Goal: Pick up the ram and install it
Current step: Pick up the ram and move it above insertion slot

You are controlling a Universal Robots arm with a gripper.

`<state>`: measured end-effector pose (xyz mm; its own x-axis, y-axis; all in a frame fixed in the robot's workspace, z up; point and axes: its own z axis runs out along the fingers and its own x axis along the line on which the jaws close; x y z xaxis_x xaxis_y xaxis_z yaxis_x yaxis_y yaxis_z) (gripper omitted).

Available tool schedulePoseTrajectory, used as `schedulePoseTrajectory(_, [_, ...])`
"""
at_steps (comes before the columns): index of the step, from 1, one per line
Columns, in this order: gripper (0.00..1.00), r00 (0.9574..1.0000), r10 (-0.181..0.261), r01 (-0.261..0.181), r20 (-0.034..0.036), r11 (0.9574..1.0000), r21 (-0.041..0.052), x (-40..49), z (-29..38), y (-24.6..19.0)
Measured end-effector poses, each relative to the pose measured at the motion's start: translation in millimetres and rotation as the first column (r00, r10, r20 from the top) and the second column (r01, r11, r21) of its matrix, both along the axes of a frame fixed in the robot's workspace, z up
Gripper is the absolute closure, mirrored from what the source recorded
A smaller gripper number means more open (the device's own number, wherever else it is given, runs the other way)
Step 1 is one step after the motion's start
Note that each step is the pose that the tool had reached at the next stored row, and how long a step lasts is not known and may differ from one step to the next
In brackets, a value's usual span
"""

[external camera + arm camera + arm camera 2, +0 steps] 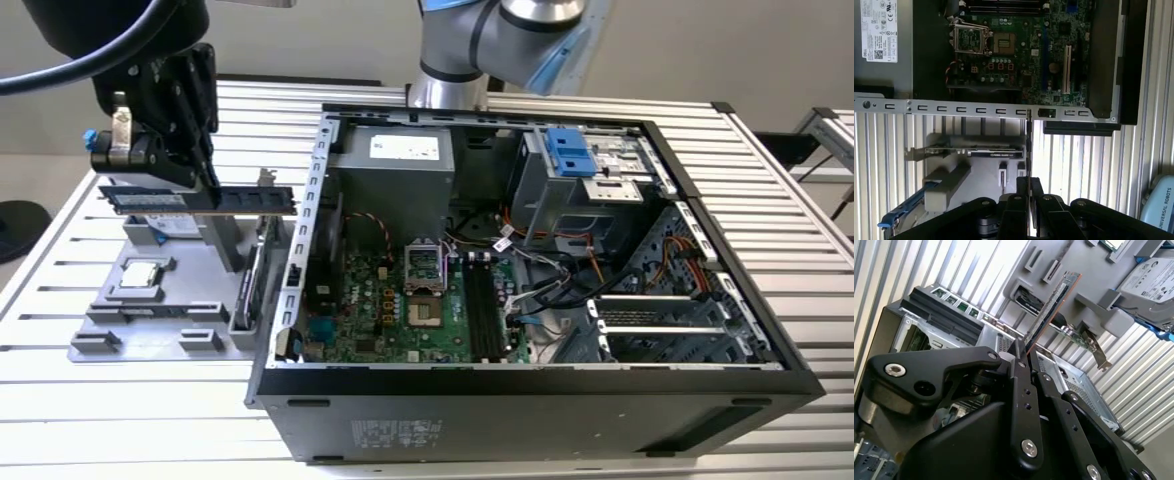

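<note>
Open computer case close beside, grey holder with expansion card beneath, ram level, end toward case, pincer clamped on it.

The ram is a long, thin green circuit-board stick with a row of black chips and a pale label. It hangs clear of the tabletop, level and standing on its long edge. The tool pinches it near mid-length, toward the tabletop's edge at the exterior view's left.
</note>
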<state>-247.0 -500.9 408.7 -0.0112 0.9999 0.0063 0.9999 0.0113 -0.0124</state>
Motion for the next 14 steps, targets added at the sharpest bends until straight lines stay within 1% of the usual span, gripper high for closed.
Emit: schedulePoseTrajectory(14, [1.0,1.0,0.0,0.0,0.0,1.0,0.0001,14.6,0.0,0.0])
